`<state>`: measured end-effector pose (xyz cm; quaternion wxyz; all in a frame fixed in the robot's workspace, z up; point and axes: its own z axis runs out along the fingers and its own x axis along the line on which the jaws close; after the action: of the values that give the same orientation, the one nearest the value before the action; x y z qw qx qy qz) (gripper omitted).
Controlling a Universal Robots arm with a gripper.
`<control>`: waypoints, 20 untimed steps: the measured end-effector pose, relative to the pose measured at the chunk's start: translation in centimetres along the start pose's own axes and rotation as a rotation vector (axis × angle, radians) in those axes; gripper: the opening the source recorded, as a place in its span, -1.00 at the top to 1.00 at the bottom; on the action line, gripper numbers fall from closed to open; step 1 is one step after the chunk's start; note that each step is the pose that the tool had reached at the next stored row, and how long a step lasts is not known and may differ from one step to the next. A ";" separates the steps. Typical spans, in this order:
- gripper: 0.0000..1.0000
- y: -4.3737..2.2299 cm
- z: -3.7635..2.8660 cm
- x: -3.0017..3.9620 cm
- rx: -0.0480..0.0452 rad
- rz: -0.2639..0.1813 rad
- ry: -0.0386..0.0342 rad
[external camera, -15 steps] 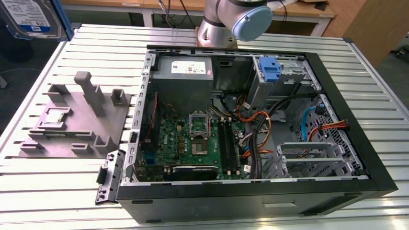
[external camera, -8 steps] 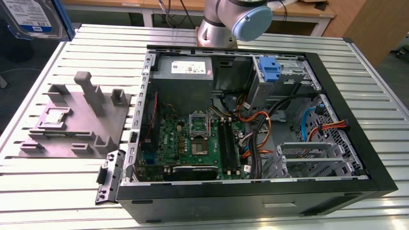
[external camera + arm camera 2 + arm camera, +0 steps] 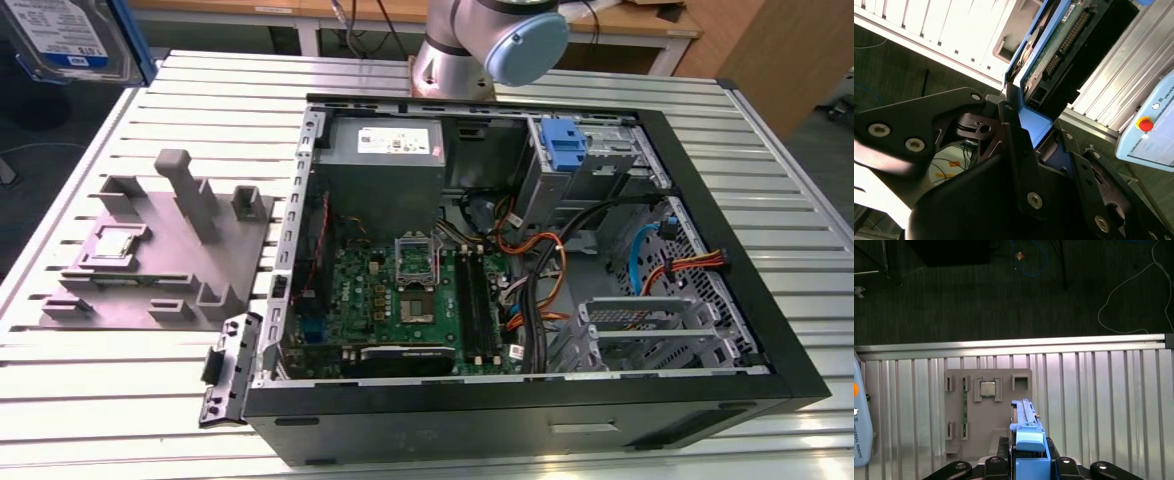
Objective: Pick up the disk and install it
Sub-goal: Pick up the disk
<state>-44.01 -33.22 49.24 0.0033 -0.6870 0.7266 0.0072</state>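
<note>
The disk (image 3: pixel 67 35) hangs in the air at the exterior view's top left, its white-and-blue label facing out inside a blue bracket. In the second wrist view, black fingers (image 3: pixel 1009 117) of my gripper (image 3: pixel 1036 127) clamp the blue bracket, and the disk (image 3: pixel 1064 35) shows its green circuit-board side. In the first wrist view, the disk (image 3: pixel 1026 430) stands edge-on between the jaws of the gripper (image 3: pixel 1029 465), above a grey fixture plate (image 3: pixel 986 410). The gripper is shut on the disk.
The open computer case (image 3: pixel 747 250) lies on the slatted metal table (image 3: pixel 107 400), with a grey power-supply box (image 3: pixel 384 140) and an upright blue carrier (image 3: pixel 567 145) at its far side. The grey fixture plate (image 3: pixel 160 250) sits to the case's left. A teach pendant (image 3: pixel 1154 130) lies nearby.
</note>
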 end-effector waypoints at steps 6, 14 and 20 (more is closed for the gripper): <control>0.27 -0.01 0.00 0.27 0.0000 0.000 0.0000; 0.27 -1.79 -0.01 0.25 -0.0012 0.000 0.0001; 0.27 -2.02 0.01 0.24 -0.0013 0.000 0.0002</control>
<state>-42.00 -33.58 49.22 0.0028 -0.6869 0.7267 0.0075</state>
